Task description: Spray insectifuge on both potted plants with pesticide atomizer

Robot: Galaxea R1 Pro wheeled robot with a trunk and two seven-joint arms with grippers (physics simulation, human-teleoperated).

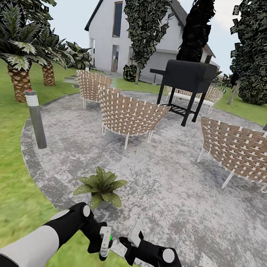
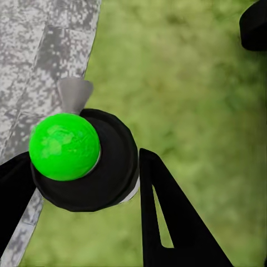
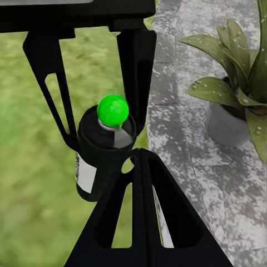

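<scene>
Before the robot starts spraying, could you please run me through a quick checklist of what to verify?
1. Pesticide atomizer held between the left gripper's fingers: ok.
2. Potted plant in view just ahead, at the patio edge: ok.
3. Nozzle aimed at that plant: cannot tell.
4. Right gripper close beside the bottle, holding nothing: ok.
5. Second potted plant located: not ok, only one is in sight.
6. Droplets on the leaves: some show in the right wrist view; full cover cannot tell.
</scene>
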